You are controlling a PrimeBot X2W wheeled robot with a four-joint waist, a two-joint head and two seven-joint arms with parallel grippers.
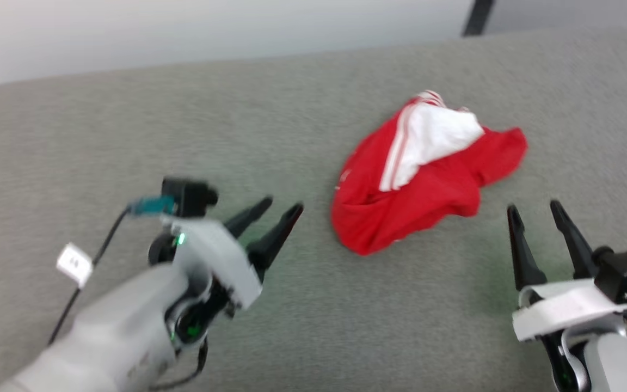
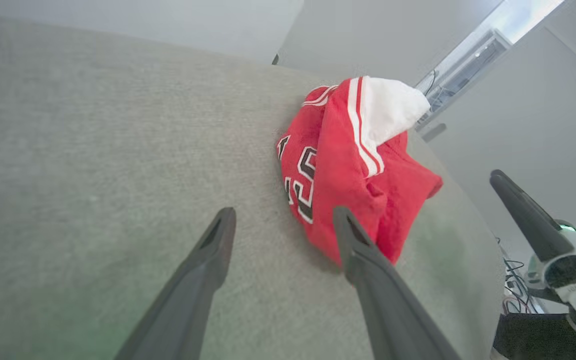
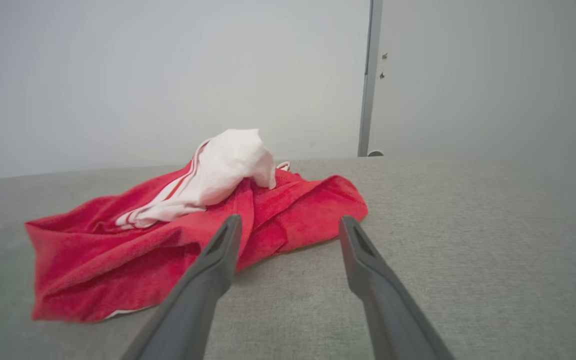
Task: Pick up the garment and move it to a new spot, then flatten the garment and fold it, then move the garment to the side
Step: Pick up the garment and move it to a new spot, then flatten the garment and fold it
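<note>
The garment (image 1: 422, 174) lies crumpled in a heap on the grey fabric surface (image 1: 128, 125), red with a white sleeve and striped trim on top. In the left wrist view the garment (image 2: 348, 170) shows black white-outlined lettering on its side. My left gripper (image 1: 283, 207) hovers open just left of the heap, fingers pointing toward it, nothing between them. My right gripper (image 1: 534, 209) stands open to the heap's lower right, also empty. From the right wrist, the garment (image 3: 168, 235) lies just beyond and left of that gripper's fingers (image 3: 218, 260).
The grey fabric surface stretches wide to the left and front. Its far edge meets a pale wall (image 1: 183, 27). A dark post (image 1: 477, 16) stands at the back right. In the left wrist view the surface's edge drops off at the right, with cables (image 2: 513, 285) below.
</note>
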